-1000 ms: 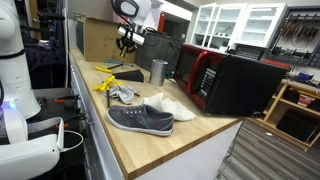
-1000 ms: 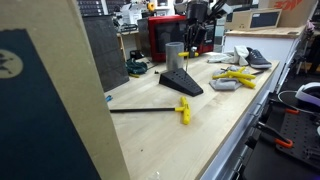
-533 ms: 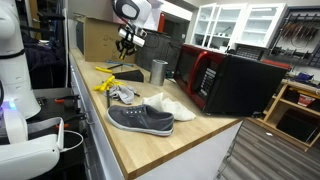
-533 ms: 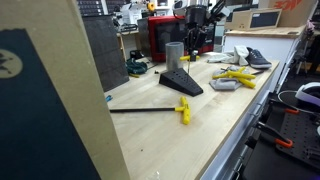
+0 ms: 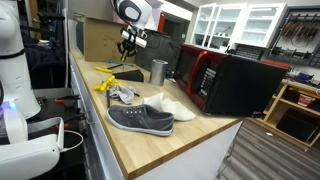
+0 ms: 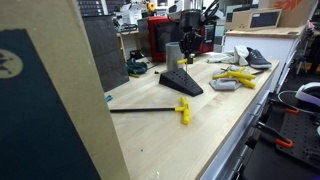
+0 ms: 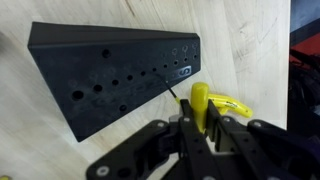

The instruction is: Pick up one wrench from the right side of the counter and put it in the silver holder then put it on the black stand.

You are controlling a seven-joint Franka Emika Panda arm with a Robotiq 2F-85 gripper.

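1. Counts: one arm, one gripper, one wrench, one stand, one holder, one microwave, and one grey shoe. Yellow tools lie in several spots on the counter; their number cannot be told.
2. Stand: a flat black wedge with rows of small holes on its top face. It lies on the counter, as seen in both exterior views.
3. Arm: it reaches down from above, wrist pointing down, so that the gripper hangs over the stand's narrow end, clear of its top.
4. Gripper: the jaws are drawn narrow and pinch the wrench. In the wrist view, the wrench shows as a thin dark rod that slants from between the fingertips toward the stand.
5. Wrench: its free end is over the stand's top face, at the row of small holes. Contact with the stand cannot be told.
6. Holder: it stands upright just beside the stand, on the microwave side.
7. The wrench's yellow handle is held above the stand, partly hidden by the fingers.
8. Shoe: well apart from the stand, in front of the microwave.
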